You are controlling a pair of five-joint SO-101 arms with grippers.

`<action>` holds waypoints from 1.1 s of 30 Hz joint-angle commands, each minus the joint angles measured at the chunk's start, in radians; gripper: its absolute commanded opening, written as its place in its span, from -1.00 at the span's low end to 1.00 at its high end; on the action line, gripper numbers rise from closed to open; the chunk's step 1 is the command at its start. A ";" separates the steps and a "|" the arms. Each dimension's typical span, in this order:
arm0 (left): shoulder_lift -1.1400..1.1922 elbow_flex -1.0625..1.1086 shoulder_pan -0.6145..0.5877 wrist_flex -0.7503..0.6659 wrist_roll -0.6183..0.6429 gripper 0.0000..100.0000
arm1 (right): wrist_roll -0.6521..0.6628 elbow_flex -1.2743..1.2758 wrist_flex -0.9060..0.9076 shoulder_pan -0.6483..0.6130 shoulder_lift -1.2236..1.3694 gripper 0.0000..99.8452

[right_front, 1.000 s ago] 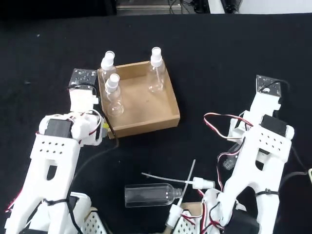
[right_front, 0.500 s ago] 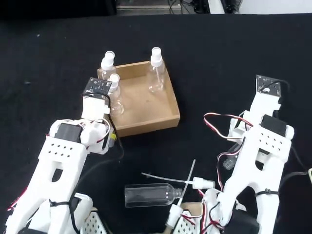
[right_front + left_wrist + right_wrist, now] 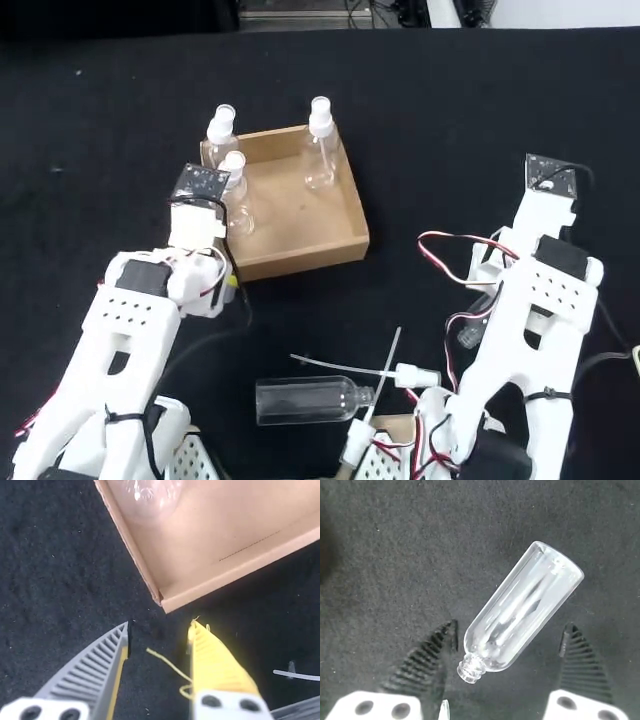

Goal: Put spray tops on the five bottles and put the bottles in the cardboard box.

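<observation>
A bottle (image 3: pixel 320 152) stands in the cardboard box (image 3: pixel 300 215) — another bottle (image 3: pixel 308 400) lies before it

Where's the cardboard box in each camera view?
High view: cardboard box upper centre-left, standing bottles inside.
Left wrist view: its corner just ahead of the half-open left hand.
Right wrist view: faces a capless bottle lying flat instead.
Shared landmark: the black cloth under everything.
</observation>
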 commanded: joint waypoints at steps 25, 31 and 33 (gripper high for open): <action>-0.020 -0.125 -0.120 0.094 -0.044 -0.64 | 1.140 -0.346 0.298 0.069 0.002 -0.40; -0.025 -0.134 -0.160 0.094 -0.043 -0.64 | 1.309 -0.297 0.247 0.041 -0.005 -0.41; -0.031 -0.136 -0.180 0.094 -0.043 -0.64 | 1.011 -0.297 0.216 -0.063 0.002 -0.50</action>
